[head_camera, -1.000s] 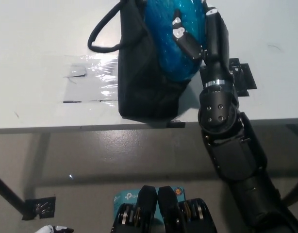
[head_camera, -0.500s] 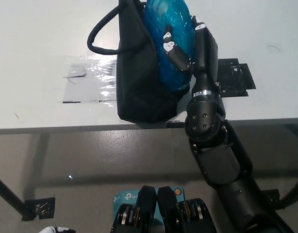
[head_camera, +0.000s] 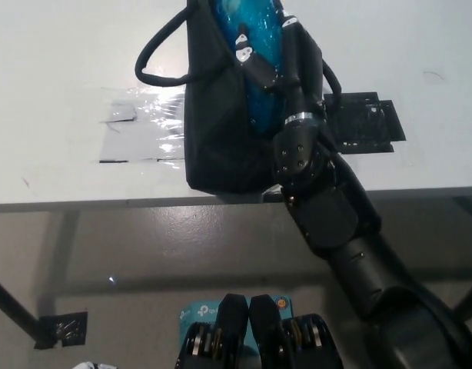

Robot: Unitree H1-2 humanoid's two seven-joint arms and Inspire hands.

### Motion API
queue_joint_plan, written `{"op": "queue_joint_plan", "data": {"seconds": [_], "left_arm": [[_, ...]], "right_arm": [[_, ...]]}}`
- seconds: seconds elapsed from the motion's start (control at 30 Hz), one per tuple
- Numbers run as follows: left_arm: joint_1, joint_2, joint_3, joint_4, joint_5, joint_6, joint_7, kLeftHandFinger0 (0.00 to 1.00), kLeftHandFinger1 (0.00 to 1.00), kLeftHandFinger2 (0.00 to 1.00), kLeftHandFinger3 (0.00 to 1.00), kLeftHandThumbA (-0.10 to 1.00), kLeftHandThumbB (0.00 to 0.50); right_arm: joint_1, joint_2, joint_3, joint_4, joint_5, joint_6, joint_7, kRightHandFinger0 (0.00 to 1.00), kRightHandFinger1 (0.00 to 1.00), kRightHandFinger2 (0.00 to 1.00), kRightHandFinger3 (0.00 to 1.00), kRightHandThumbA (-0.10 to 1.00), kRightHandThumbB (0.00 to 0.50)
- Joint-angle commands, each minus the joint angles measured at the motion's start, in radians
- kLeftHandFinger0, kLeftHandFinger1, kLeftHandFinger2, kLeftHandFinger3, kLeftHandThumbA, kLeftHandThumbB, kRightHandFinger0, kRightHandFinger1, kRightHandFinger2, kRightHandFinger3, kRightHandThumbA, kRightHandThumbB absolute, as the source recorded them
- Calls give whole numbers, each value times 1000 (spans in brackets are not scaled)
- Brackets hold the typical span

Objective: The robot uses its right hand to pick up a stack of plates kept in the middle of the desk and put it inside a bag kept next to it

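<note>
Bag [head_camera: 221, 115]: your landmark. You see it black, standing on the white desk [head_camera: 59, 61] close to the near edge, mouth opening toward the top of the view, one looped handle [head_camera: 155, 58] lying out on the desk to its left side in the view.
Plates [head_camera: 259, 46]: you find the stack, wrapped in glossy blue film, partly down inside the bag's mouth, its upper part showing above the bag's dark wall.
Right hand [head_camera: 270, 54]: black, at the bag's mouth, fingers [head_camera: 247, 58] wrapped over the blue stack and grasping it; the forearm runs back from the bag across the desk edge to the lower right.
Left hand [head_camera: 94, 366]: only a white sliver at the bottom edge, far below the bag; you cannot tell whether its fingers are spread or closed.
Clear tape [head_camera: 144, 127]: shiny patch on the desk just left of the bag.
Black tape [head_camera: 367, 123]: dark patch on the desk just right of the bag, beside the forearm.
</note>
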Motion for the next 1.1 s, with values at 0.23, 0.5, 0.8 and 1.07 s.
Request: {"op": "queue_joint_plan", "data": {"seconds": [0.23,0.5,0.8,1.07], "left_arm": [[-6,13,-11,-6,4,14,-9,776,729,818,938,790,68],[-9,7,-4,2,-5,14,-39,837,780,879,1000,829,61],[-10,9,-8,36,-15,14,-17,836,779,872,1000,823,55],[9,2,3,36,-13,14,-15,813,761,872,1000,813,56]], "right_arm": [[-53,-39,133,22,-92,230,92,1000,1000,1000,1000,686,296],[-62,-31,110,-11,-134,369,96,1000,1000,1000,1000,1000,500],[-182,-67,91,-44,-211,369,105,1000,1000,1000,1000,1000,500],[-281,-79,29,-148,-336,369,230,1000,1000,1000,1000,1000,500]]}}
